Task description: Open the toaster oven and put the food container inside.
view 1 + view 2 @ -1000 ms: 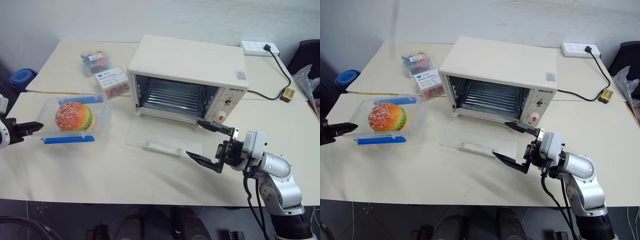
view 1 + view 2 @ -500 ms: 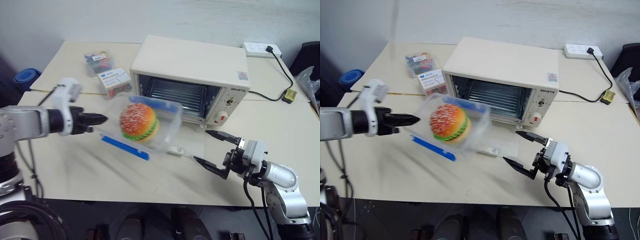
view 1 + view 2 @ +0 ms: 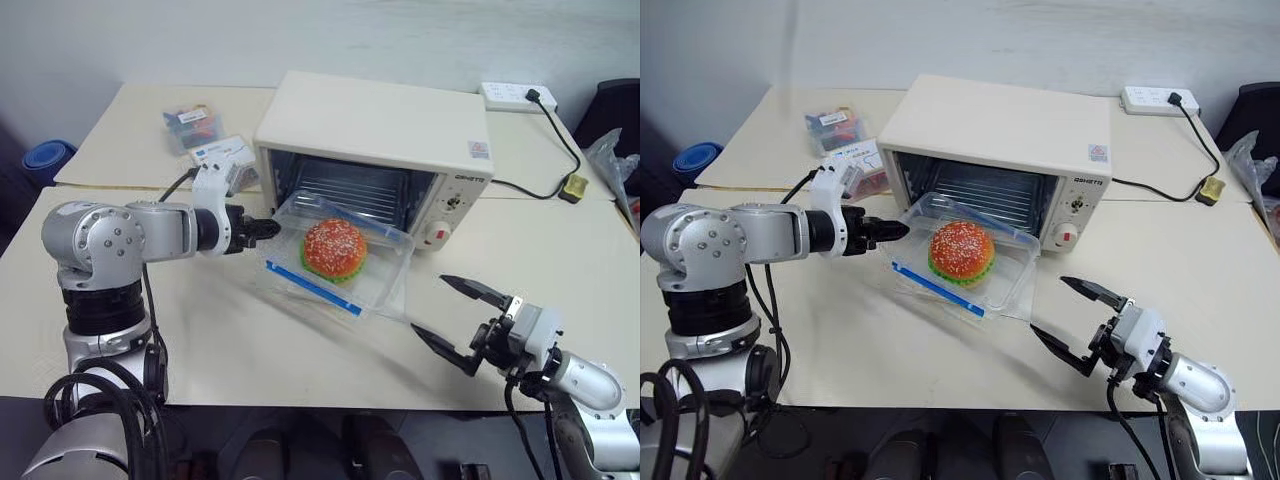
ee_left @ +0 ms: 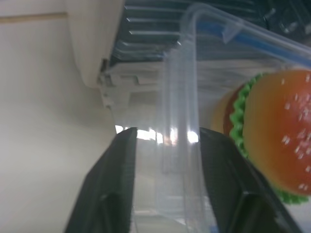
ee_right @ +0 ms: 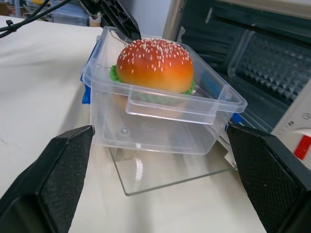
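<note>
Both end effectors gape: left (image 3: 268, 228) straddling the food container's (image 3: 345, 262) rim, right (image 3: 450, 318) empty

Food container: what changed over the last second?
The left gripper carried the food container from the table's left side across to the open toaster oven; it now sits on the lowered glass door at the oven's mouth, its rim between that gripper's fingers. The right gripper drew back from the door, jaws wide open throughout. Oven and door stayed put.

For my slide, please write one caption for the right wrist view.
Food container with a burger rests on the toaster oven open glass door.
</note>
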Available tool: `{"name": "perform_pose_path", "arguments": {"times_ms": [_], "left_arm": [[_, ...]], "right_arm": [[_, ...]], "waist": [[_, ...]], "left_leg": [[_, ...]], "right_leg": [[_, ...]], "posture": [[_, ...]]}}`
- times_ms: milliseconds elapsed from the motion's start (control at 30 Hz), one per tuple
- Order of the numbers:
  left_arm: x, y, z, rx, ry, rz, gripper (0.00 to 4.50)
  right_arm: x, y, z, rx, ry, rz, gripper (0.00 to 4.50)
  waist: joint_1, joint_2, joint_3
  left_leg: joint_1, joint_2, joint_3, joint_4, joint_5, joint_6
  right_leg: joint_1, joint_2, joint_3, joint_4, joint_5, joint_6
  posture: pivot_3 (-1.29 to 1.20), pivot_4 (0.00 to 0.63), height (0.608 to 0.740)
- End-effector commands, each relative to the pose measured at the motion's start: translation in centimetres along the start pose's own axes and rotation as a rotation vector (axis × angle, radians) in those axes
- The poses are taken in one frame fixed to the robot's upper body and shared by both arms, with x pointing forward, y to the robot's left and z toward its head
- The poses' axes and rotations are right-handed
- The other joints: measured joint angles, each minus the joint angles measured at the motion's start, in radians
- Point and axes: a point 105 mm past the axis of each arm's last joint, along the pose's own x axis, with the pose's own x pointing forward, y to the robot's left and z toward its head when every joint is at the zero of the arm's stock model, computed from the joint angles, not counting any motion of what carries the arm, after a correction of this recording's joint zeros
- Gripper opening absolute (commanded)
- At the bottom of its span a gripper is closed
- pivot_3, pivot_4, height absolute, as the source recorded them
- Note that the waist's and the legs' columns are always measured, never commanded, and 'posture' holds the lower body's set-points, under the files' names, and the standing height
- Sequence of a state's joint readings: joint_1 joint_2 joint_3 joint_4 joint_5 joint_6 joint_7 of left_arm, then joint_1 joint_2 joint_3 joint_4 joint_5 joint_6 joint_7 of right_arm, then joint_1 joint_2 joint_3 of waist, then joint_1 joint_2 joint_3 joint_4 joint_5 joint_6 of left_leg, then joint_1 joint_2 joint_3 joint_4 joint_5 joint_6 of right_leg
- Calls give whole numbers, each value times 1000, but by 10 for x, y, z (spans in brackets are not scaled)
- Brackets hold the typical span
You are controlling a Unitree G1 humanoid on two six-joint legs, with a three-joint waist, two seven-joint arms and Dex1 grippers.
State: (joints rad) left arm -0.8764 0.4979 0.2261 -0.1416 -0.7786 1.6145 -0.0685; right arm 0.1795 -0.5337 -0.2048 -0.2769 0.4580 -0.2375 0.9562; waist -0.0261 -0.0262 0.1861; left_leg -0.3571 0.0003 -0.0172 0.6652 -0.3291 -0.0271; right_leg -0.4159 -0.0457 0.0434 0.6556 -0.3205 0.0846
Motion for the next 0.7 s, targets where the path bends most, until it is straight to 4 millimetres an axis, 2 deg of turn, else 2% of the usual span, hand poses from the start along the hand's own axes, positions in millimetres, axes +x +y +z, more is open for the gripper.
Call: {"name": "perform_pose_path", "arguments": {"times_ms": [33, 133, 200, 233, 300, 367, 500, 533, 600, 700], "left_arm": [[-21, -8, 26, 53, -142, -101, 3361], [-38, -4, 31, 150, -196, -157, 3361], [-50, -1, 29, 237, -204, -209, 3384], [-57, 3, 26, 285, -207, -234, 3191], [-74, 14, -6, 473, -114, -328, 2750], [-75, 19, -38, 557, -35, -423, 2105], [-63, 6, -83, 654, 7, -592, 905], [-56, 4, -88, 658, -10, -598, 620], [-44, -1, -93, 660, -57, -600, 11], [-23, -5, -92, 666, -118, -568, 0]], "right_arm": [[-4, -1, 22, -8, -65, -18, 4500], [-4, 10, 28, 33, -47, 73, 4500], [-6, 20, 27, 104, 5, 140, 4118], [-8, 25, 21, 128, 68, 173, 3917], [-9, 52, 12, 181, 193, 324, 3266], [-3, 74, 9, 216, 246, 419, 2523], [26, 78, 14, 192, 188, 405, 1168], [33, 77, 14, 186, 177, 398, 837], [47, 75, 13, 180, 160, 383, 113], [69, 66, 12, 186, 141, 331, 44]], "waist": [[-1, 0, 0], [-6, 1, 0], [-5, 1, 1], [-4, 1, 1], [-6, 2, 1], [-1, 2, 0], [15, 2, 0], [21, 2, 0], [30, 2, 0], [27, 1, 0]], "left_leg": [[0, 0, 0, 0, 0, 0], [1, 1, 0, -1, 0, -2], [2, 1, 1, -2, 1, -2], [3, 1, 1, -2, 1, -3], [4, 1, 1, -3, 1, -3], [6, 2, 2, -5, 1, -3], [4, 2, -1, -4, 0, 0], [4, 2, -1, -3, -4, 6], [3, 2, -2, -1, -5, 8], [2, 2, -2, -1, -6, 9]], "right_leg": [[0, 0, 0, 0, 0, 0], [0, 1, 0, 0, 0, 0], [1, 1, 2, 0, 0, 0], [1, 1, 1, -1, 0, -1], [2, 1, 1, -1, -1, -1], [3, 1, 2, -3, -2, -4], [4, -1, -1, -3, -3, -6], [5, -2, -1, -3, -3, -5], [5, -2, -2, -3, -2, -5], [4, -2, -3, -4, -2, -4]], "posture": [[0, 150, 740], [0, 150, 740], [0, 150, 740], [0, 150, 740], [0, 150, 740], [0, 150, 740], [0, 150, 740], [0, 150, 740], [0, 150, 740], [0, 150, 740]]}}
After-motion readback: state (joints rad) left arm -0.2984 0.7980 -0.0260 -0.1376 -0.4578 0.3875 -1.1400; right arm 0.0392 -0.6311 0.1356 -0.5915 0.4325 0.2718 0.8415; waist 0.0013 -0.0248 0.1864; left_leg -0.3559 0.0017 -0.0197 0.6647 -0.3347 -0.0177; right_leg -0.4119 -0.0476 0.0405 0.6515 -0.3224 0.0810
